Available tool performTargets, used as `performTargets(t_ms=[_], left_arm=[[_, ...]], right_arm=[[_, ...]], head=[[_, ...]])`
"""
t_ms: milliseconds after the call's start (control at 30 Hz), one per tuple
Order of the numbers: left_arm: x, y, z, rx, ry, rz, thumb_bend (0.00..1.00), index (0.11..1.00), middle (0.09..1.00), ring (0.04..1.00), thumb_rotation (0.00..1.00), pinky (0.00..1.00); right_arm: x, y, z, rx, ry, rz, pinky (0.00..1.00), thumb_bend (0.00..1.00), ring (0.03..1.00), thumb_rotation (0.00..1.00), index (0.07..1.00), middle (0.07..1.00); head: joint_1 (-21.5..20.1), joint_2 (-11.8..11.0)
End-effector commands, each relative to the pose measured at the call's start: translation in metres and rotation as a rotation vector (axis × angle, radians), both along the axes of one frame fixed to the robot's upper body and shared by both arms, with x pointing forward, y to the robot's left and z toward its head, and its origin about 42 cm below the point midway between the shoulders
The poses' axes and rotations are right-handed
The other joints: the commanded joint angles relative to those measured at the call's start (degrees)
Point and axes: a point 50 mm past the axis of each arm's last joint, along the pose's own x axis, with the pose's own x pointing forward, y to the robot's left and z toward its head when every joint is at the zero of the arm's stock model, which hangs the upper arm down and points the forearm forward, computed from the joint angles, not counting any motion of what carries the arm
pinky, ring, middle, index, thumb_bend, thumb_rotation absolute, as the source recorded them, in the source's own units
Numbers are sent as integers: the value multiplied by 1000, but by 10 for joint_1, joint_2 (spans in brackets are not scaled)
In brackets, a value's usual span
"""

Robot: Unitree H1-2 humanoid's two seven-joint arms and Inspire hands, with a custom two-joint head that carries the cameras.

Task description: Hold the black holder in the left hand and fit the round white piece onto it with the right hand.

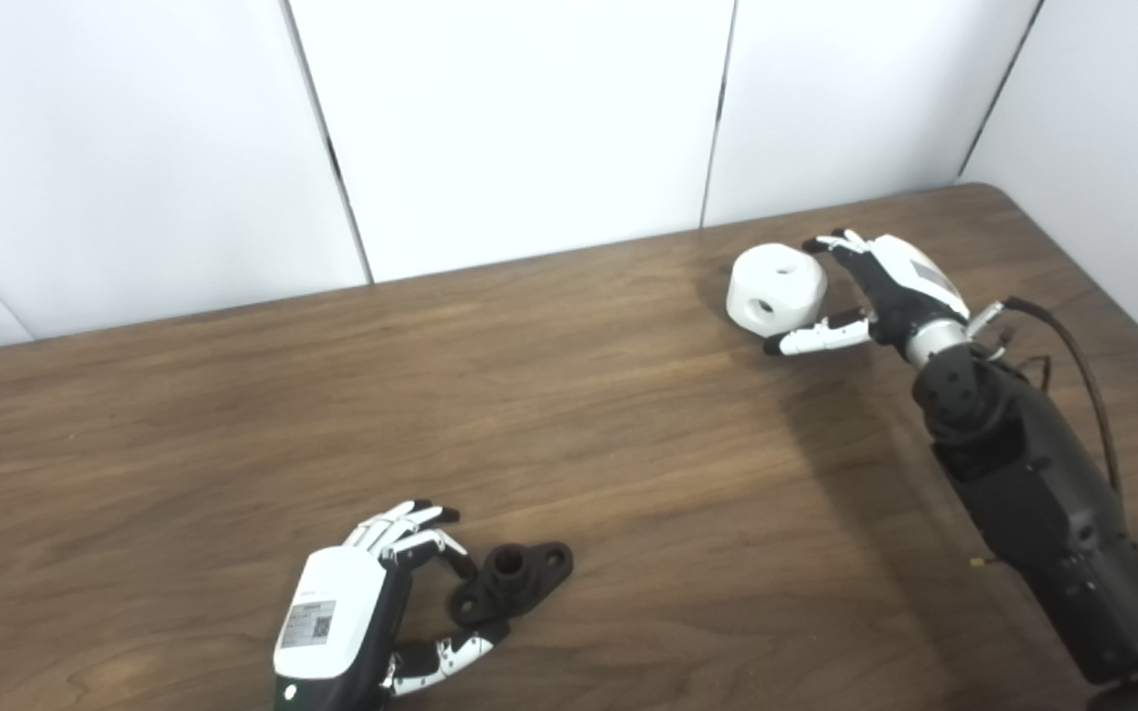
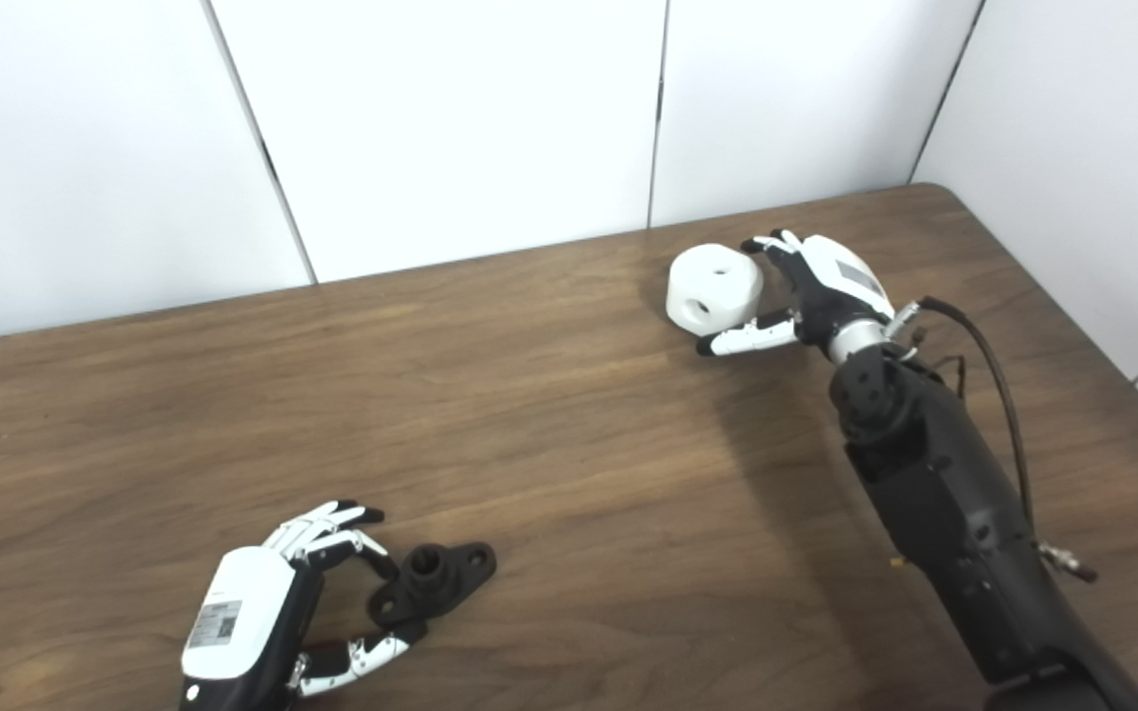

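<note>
A wooden table (image 1: 569, 415) lies bare between two far-apart groups. Near the front left, the left hand (image 1: 371, 602) curls around a black holder (image 1: 515, 578), fingers apart. At the far right, the right hand (image 1: 885, 286) flanks a round white piece (image 1: 776, 286), fingers spread. White wall panels (image 1: 529, 118) close the table's far edge.

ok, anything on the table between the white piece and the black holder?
Nothing visible. The round white piece sits far right beside the right hand; the black holder lies near front at the left hand. Only bare table lies between them.
</note>
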Motion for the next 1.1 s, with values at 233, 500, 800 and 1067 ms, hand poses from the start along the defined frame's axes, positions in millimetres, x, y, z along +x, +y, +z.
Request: performTargets(t_ms=[233, 500, 800, 1067], left_arm=[[-10, 0, -13, 49, 60, -23, 519, 487, 790, 849, 43, 836], [-10, 0, -13, 53, 66, -20, 519, 487, 791, 850, 43, 840], [-10, -1, -14, 62, 66, -19, 519, 487, 791, 849, 44, 832], [-10, -1, -13, 77, 73, -18, 519, 487, 796, 854, 44, 839]], right_arm=[[19, 0, 30, -61, -91, -3, 962, 801, 1000, 400, 831, 974], [23, 2, 35, -71, -110, -1, 934, 797, 1000, 410, 814, 942], [26, 6, 37, -92, -152, -13, 881, 799, 991, 394, 762, 914], [28, 9, 35, -100, -170, -40, 842, 792, 976, 371, 727, 910]], head=[[2, -1], [3, 0], [3, 0], [3, 3]])
